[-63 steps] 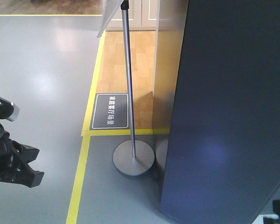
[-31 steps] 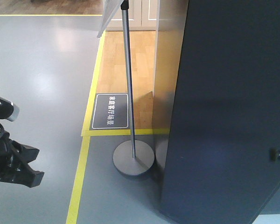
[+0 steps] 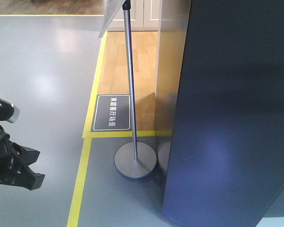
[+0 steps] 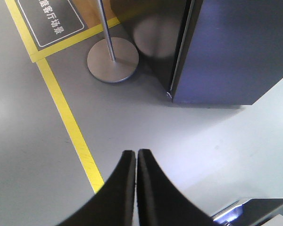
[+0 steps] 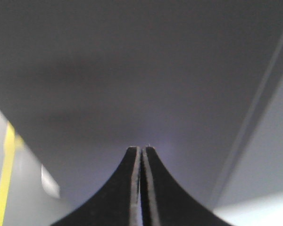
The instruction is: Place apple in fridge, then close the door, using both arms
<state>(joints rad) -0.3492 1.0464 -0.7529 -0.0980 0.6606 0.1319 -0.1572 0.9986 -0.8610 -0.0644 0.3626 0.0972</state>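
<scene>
The fridge (image 3: pixel 232 118) fills the right side of the front view as a tall dark grey panel; the apple is out of view. In the left wrist view the fridge's lower corner (image 4: pixel 172 96) stands on the grey floor, with a thin pale line up the seam between the door (image 4: pixel 236 52) and the side wall. My left gripper (image 4: pixel 135 151) is shut and empty, over the floor well short of that corner. My left arm (image 3: pixel 14 165) sits at the lower left. My right gripper (image 5: pixel 141 148) is shut and empty, its tips close to the dark grey fridge surface (image 5: pixel 132 70).
A sign stand with a round metal base (image 3: pixel 135 160) and a thin pole (image 3: pixel 128 71) stands just left of the fridge. Yellow floor tape (image 3: pixel 80 184) runs along the grey floor past a black floor sign (image 3: pixel 112 112). Beyond lies wooden flooring (image 3: pixel 128 56).
My right gripper rose along the right edge of the front view, then left that view. The left arm and the fridge have not moved.
</scene>
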